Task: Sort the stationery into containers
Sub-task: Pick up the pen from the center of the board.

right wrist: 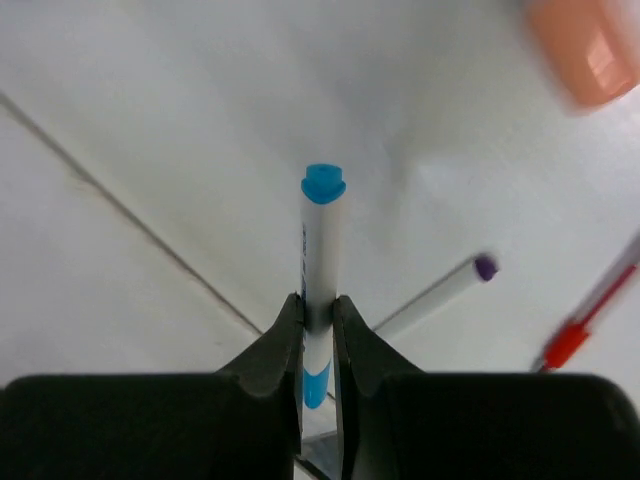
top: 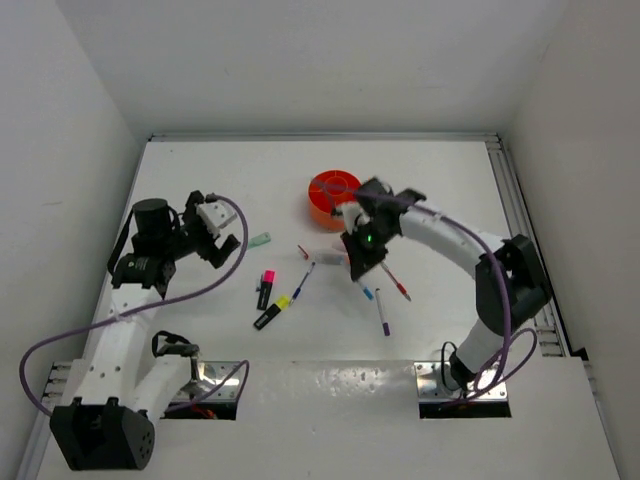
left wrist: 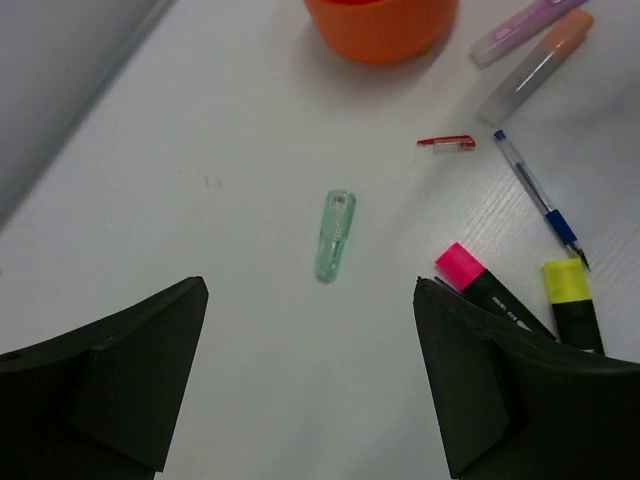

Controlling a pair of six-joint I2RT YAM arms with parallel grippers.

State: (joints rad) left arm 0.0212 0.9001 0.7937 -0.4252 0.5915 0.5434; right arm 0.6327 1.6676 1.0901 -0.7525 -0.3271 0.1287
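Right gripper (right wrist: 318,312): jaws pinched tight on a white pen with a blue cap (right wrist: 322,230), gripped low on the barrel near the tail end. The pen's long axis runs across the gripper's line, so it sticks out on both sides of the fingers. I cannot tell from the wrist view whether the pen is clear of the table (right wrist: 150,120). Off to the right of the held pen lie a purple-tipped pen (right wrist: 440,292) and a red pen (right wrist: 568,347), both flat on the surface and apart from it. In the top view the orange tub (top: 318,210) lies on the far side of this gripper, away from the arm bases and a little to the robot's left, near but not touching. Its inner compartments are not readable from here. Judgement: the carry is short, away from the bases, and since the pen lies crosswise in the fingers the wrist will likely have to tip it cap-down over the rim. Left gripper (left wrist: 310,385): jaws spread wide, nothing between them. A pale green marker (left wrist: 335,235) lies ahead of it, its long axis roughly along the reach, so the jaws would close across its width. The right arm is the nearer to the tub.
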